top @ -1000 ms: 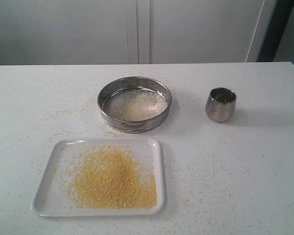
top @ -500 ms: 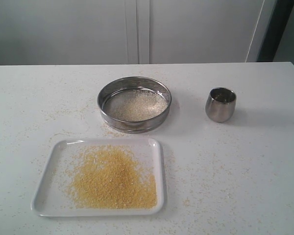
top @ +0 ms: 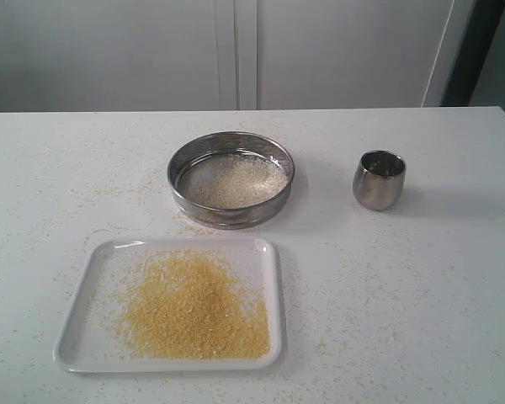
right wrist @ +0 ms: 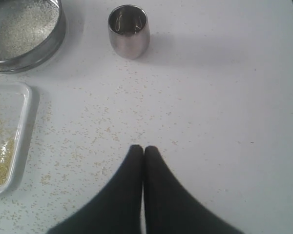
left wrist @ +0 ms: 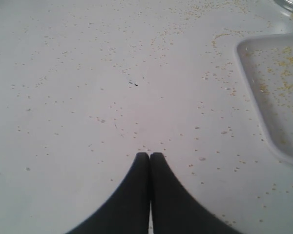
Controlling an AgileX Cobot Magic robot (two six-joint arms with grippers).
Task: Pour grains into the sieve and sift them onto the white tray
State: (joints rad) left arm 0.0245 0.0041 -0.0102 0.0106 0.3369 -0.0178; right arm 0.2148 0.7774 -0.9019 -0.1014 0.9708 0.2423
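- Left claw (left wrist: 150, 155), right claw (right wrist: 137, 148): tips pressed together, empty, above the table (left wrist: 78, 97).
- Golden grains (top: 194, 307) heaped on white tray (top: 88, 320); paler ones in sieve (top: 231, 217).

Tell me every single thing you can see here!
sieve: one, steel with grey mesh, middle of the table, beyond the tray
pale grains: one layer, whitish, inside the sieve
white tray: one, white, near side of the table, in front of the sieve
golden grains: one heap, golden-yellow, on the tray
steel cup: one, shiny silver, upright, right of the sieve
stray grains: many, yellowish, scattered on the table
table: one, white
cabinet doors: white, behind the table
left gripper: one, black, shut, above the table beside the tray
right gripper: one, black, shut, above the table
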